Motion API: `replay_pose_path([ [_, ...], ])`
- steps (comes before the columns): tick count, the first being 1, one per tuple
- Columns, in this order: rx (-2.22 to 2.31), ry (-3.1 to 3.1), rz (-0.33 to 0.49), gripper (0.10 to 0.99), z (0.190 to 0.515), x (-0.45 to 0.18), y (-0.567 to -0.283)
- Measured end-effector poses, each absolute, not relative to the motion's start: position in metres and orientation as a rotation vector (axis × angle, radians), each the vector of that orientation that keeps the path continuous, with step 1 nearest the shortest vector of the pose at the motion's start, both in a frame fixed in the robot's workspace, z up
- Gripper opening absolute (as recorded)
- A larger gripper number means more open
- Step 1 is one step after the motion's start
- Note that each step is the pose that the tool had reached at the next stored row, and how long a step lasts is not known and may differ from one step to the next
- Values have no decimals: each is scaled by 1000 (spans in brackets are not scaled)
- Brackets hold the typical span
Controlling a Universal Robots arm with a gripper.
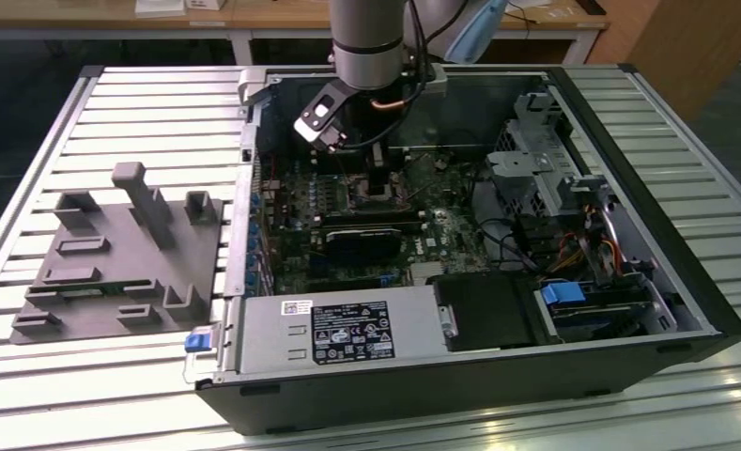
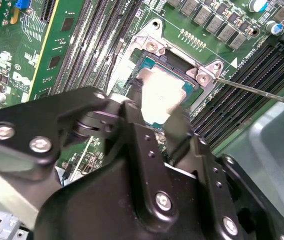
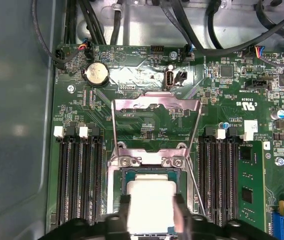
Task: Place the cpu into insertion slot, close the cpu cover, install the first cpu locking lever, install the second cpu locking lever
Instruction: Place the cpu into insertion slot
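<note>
The cpu (image 3: 152, 195), a small square chip with a dull silvery top, lies between my open black fingers (image 3: 182, 212), in the insertion slot (image 3: 124, 175) on the green motherboard. In the second wrist view the cpu (image 2: 164, 87) lies low in the slot's dark rim (image 2: 169, 60), with its green edge showing. My gripper (image 3: 153, 210) is open around the cpu's two opposite sides. The cpu cover (image 3: 154, 104), a silvery frame, stands swung open beyond the slot. Thin wire locking levers (image 3: 115, 140) (image 3: 197, 187) run along either side of the socket. In the exterior view my gripper (image 1: 380, 188) reaches down into the open case.
Long black memory slots (image 3: 74, 175) (image 3: 222, 175) flank the socket closely. Black cables (image 3: 192, 35) hang past the board's edge. In the exterior view a power supply (image 1: 332, 329) and drive cage (image 1: 546, 160) crowd the case, and a grey fixture (image 1: 119, 254) sits on the table at the exterior view's left.
</note>
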State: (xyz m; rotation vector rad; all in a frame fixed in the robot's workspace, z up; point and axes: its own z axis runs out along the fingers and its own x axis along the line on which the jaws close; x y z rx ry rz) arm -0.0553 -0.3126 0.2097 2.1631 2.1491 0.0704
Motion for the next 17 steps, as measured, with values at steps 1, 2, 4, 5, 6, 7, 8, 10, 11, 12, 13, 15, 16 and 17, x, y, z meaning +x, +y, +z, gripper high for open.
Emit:
replay_pose_path([
  [1,2163,2149,70,412,210,-55,-313],
  [2,2163,2149,70,412,210,-55,-313],
  [4,2163,2149,70,294,210,-55,-313],
  [5,2163,2149,70,294,210,-55,-313],
  [6,2163,2149,70,235,210,-55,-313],
  [7,2163,2149,70,235,210,-55,-313],
  [8,2163,2149,70,176,210,-55,-313],
  [10,2163,2149,70,102,210,-55,-313],
  [11,2163,2149,70,102,210,-55,-313],
  [12,2163,2149,70,102,210,-55,-313],
  [13,2163,2149,70,102,210,-55,-313],
  [15,2163,2149,70,102,210,-55,-313],
  [16,2163,2149,70,102,210,-55,-313],
  [17,2163,2149,69,102,211,-55,-313],
])
